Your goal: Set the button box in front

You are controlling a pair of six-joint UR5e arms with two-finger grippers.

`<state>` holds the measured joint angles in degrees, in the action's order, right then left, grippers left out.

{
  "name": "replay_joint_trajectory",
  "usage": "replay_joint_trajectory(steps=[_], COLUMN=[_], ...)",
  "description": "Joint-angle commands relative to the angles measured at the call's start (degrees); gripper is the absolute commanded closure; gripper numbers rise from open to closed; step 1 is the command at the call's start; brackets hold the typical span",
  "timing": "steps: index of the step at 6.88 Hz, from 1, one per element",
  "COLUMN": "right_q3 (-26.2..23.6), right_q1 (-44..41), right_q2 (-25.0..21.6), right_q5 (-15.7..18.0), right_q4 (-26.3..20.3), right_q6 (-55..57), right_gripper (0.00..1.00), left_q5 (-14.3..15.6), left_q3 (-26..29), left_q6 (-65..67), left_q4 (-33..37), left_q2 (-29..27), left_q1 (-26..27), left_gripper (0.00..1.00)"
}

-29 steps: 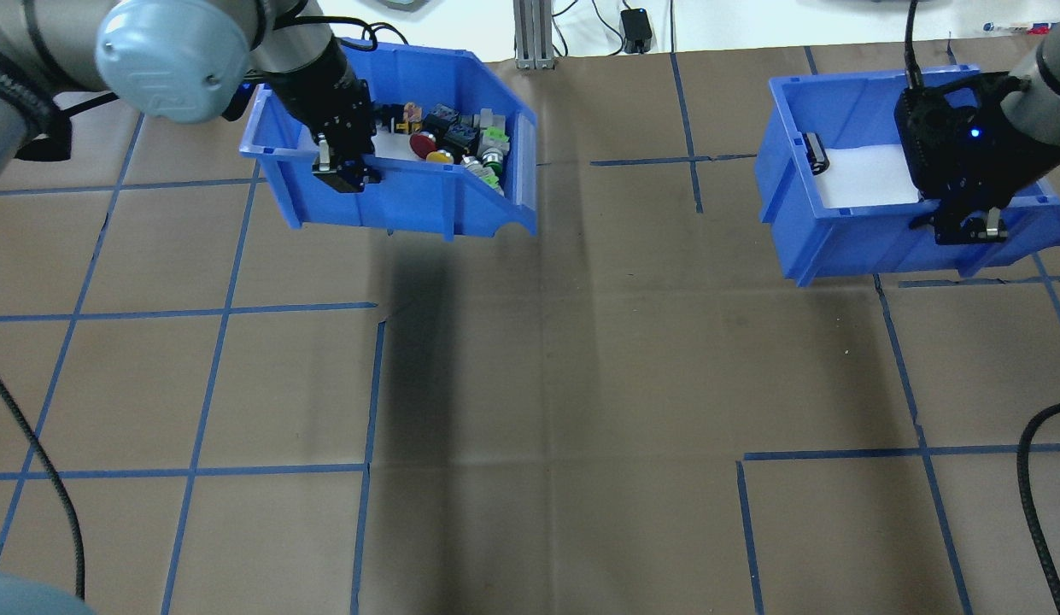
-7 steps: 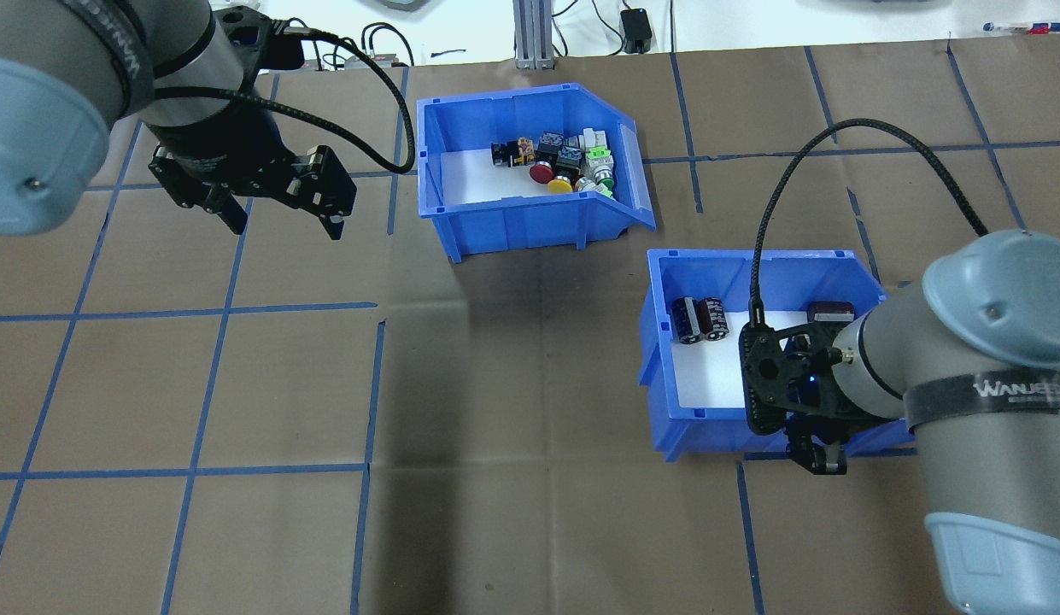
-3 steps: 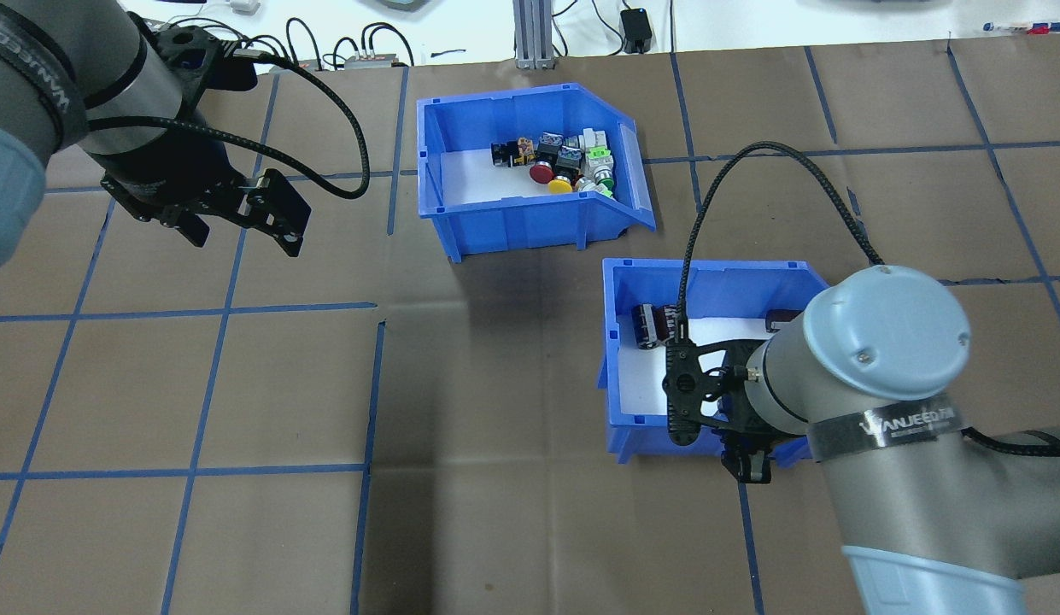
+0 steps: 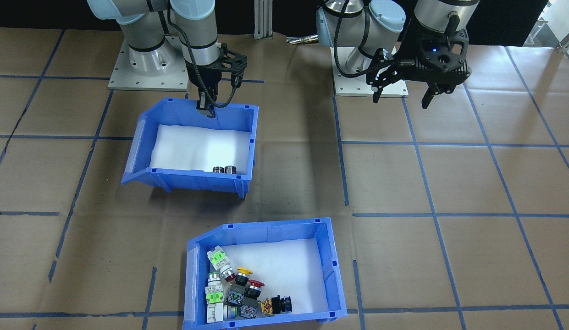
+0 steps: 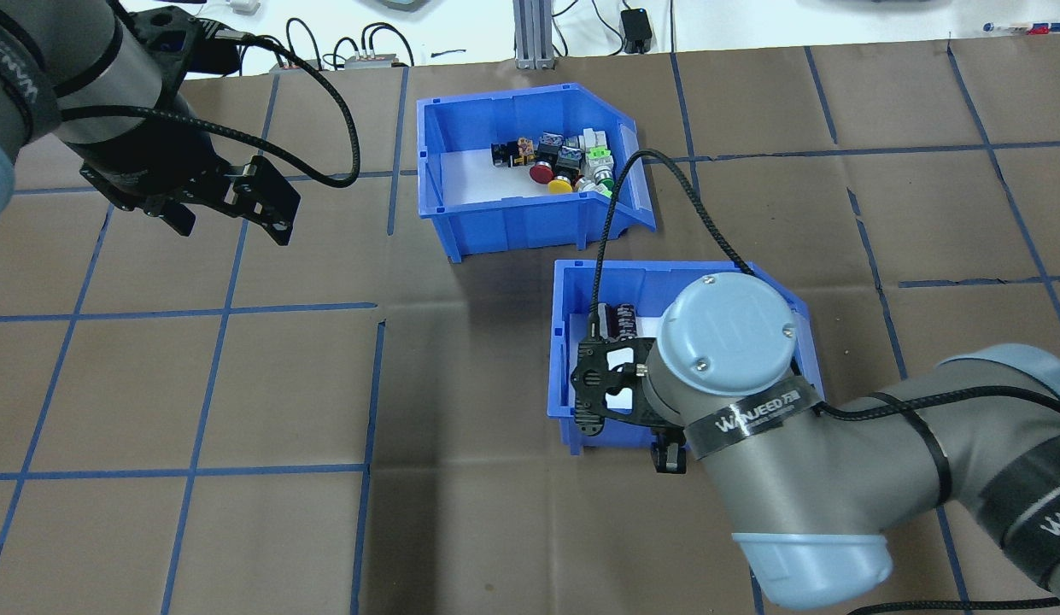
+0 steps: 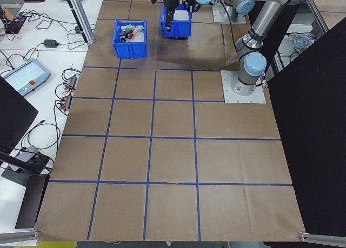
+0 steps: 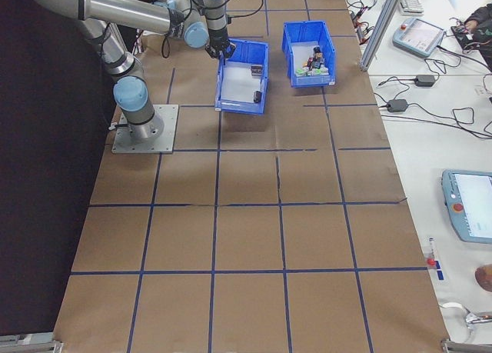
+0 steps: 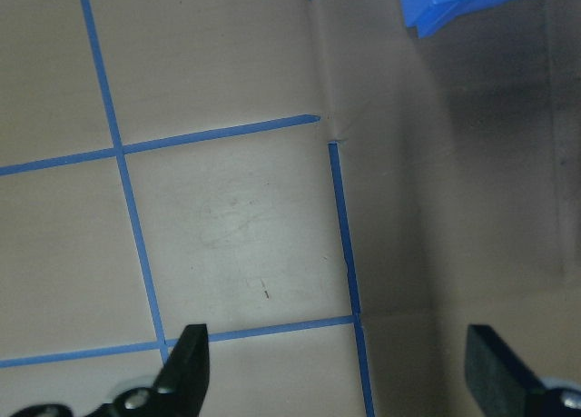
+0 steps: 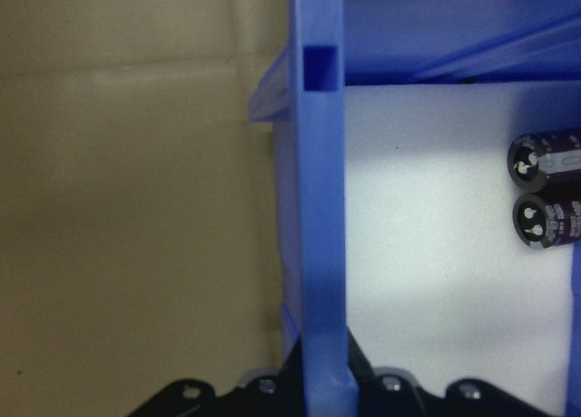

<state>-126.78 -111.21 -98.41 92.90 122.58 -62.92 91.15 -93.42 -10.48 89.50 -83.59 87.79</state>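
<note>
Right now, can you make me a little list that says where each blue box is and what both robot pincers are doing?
button box: on the table, far side, nothing gripping it
buttons: red, yellow, green, black, heaped at one end
second blue bin: nearer the robot, holds black cylinders
right pincer: shut on the second blue bin's long side wall nearest the robot
left pincer: open, empty, above bare table

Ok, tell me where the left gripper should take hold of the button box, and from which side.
Probably the button box's plain back wall, opposite the sloped lip, approached from above with one finger inside and one outside. That rim is thin, straight and clear of the buttons, and it faces the open left gripper.
</note>
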Motion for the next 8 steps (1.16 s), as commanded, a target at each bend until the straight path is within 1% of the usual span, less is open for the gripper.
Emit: replay_joint_trajectory(steps=[1,2,4,5,6,8], right_q3=[0.7,0.8,0.7,0.6,0.5,0.4], right_q1=[-4.3,-7.0,-8.4,-9.7,-10.4,-11.3], right_q2=[1.7,1.8,1.8,2.3,3.4,5.4], right_q5=[0.7,0.7,0.4,0.1,0.3,0.2], right_q4=[1.4,1.7,1.8,3.6,4.3,5.8], right_q6=[4.1,4.5,3.5,3.2,2.5,3.2], right_gripper=[0.98,0.98,0.98,0.98,0.98,0.98], left_q5=[-0.3,-0.2,-0.2,-0.2,-0.4,-1.8], left_q3=[0.8,0.8,0.8,0.8,0.8,0.8], left_q6=[0.1,0.0,0.0,0.0,0.1,0.1], left_q4=[1.5,2.7,5.2,5.3,5.3,5.4], left_q2=[0.4,0.4,0.7,0.8,0.9,1.6], left_q1=[0.0,0.0,0.1,0.1,0.2,0.4], left_gripper=[0.00,0.00,0.00,0.00,0.00,0.00])
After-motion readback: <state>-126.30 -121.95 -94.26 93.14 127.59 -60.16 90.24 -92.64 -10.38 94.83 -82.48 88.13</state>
